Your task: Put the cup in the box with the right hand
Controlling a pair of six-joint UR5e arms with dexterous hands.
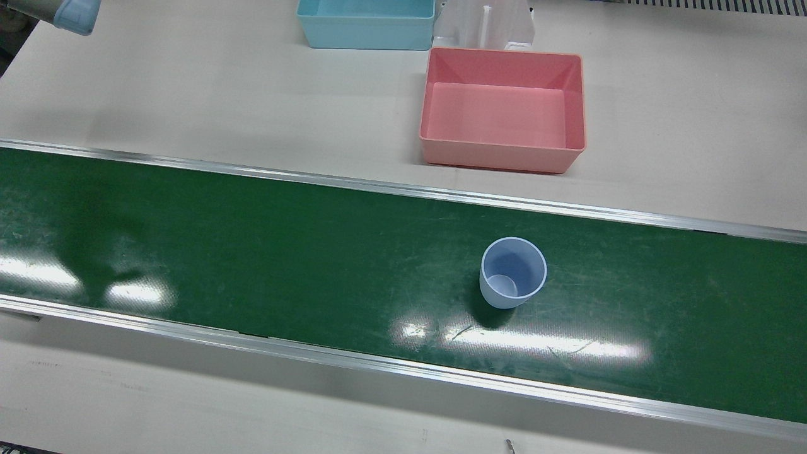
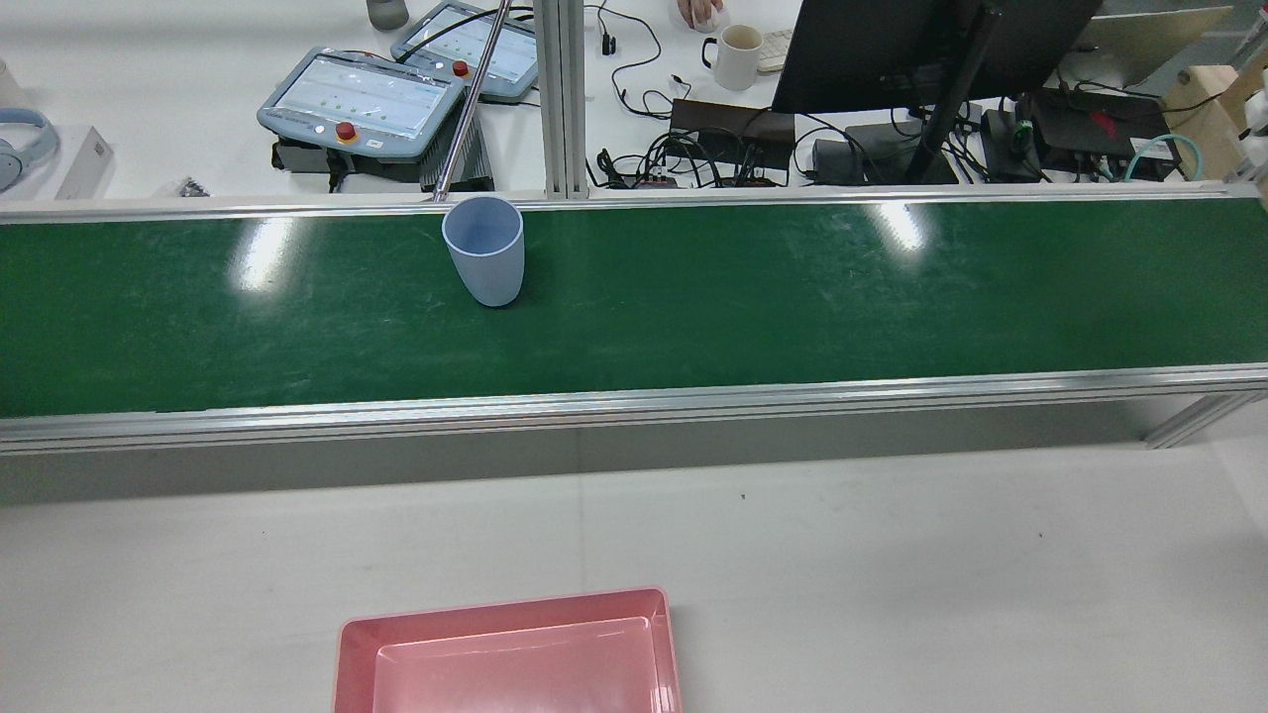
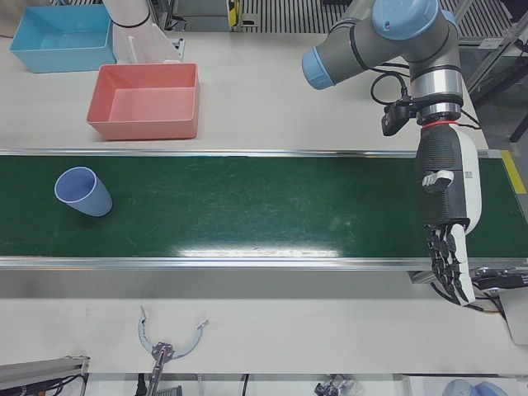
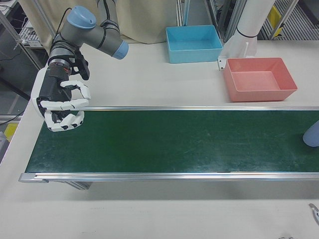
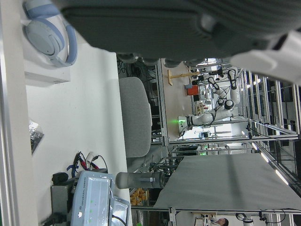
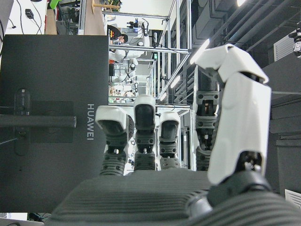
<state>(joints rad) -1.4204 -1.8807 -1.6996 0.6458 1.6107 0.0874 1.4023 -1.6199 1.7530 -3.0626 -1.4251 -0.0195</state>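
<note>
A pale blue cup (image 1: 512,272) stands upright, mouth up, on the green belt (image 1: 252,252); it also shows in the rear view (image 2: 484,250), the left-front view (image 3: 82,191) and at the right-front view's edge (image 4: 312,134). The empty pink box (image 1: 498,157) sits on the white table just beyond the belt (image 4: 259,96). My right hand (image 4: 62,107) hovers over the belt's far end, about half a belt's length from the cup, its fingers (image 6: 145,132) curled but apart around nothing. My left hand (image 3: 445,219) hangs over the opposite end, fingers nearly level, empty.
A blue box (image 1: 365,38) and a white arm pedestal (image 1: 485,25) stand behind the pink box. Aluminium rails (image 1: 403,189) edge the belt. Beyond it in the rear view are teach pendants (image 2: 362,104), a mug (image 2: 738,56) and a monitor (image 2: 892,50). A grey tool (image 3: 169,346) lies near the table's front.
</note>
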